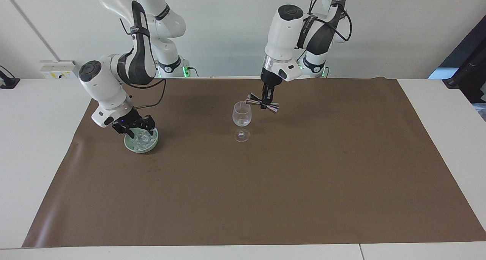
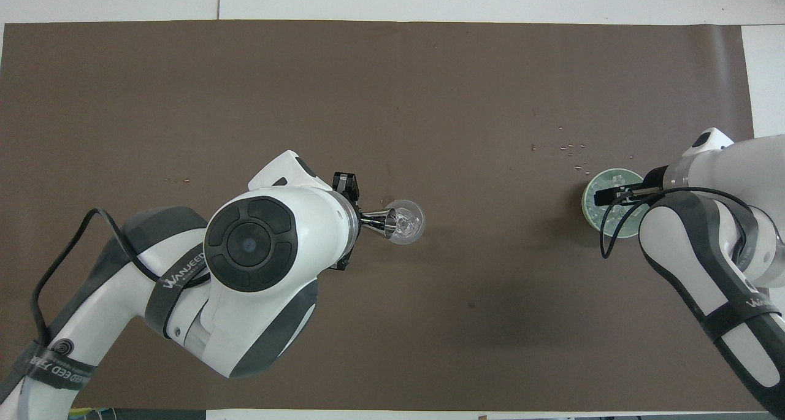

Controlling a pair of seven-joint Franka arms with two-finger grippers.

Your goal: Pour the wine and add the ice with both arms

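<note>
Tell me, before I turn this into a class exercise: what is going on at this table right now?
Two robot arms are making a drink. The left gripper is shut on a metal jigger, tipped at the rim of a wine glass that stands mid-mat and already holds some ice. The right gripper is down in the green bowl among the ice, toward the right arm's end of the table. It does not have hold of a piece yet.

Left gripper [image 2: 363, 221] tips jigger [image 2: 385, 222] over glass [image 2: 406, 221] — right gripper [image 2: 608, 196] over ice [image 2: 615, 183]
</note>
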